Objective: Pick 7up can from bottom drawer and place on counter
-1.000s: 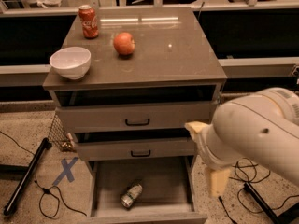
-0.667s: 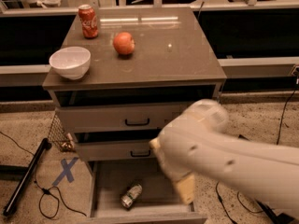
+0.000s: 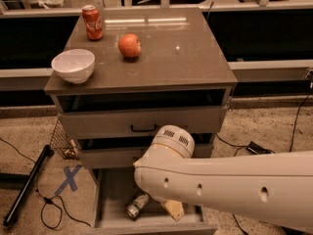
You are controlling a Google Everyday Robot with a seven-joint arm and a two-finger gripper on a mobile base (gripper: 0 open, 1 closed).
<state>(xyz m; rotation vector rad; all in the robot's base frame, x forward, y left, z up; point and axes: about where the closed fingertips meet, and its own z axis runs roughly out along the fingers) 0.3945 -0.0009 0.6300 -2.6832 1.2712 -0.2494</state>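
Observation:
The 7up can (image 3: 136, 205) lies on its side on the floor of the open bottom drawer (image 3: 110, 199), silver top facing the front left. My white arm reaches in from the right across the drawer. The gripper (image 3: 172, 209) hangs below the arm's elbow, just right of the can, mostly hidden by the arm. The counter (image 3: 161, 53) is the grey-brown top of the cabinet above.
On the counter stand a red cola can (image 3: 92, 22), a red apple (image 3: 129, 45) and a white bowl (image 3: 73, 65). Two black-handled drawers (image 3: 142, 124) sit above the bottom one. A black pole (image 3: 27, 185), cables and a blue tape X (image 3: 70, 177) lie on the floor at left.
My arm has swung from the right side leftward and down, across the front of the cabinet, with the gripper now over the bottom drawer beside the can. The can has not moved.

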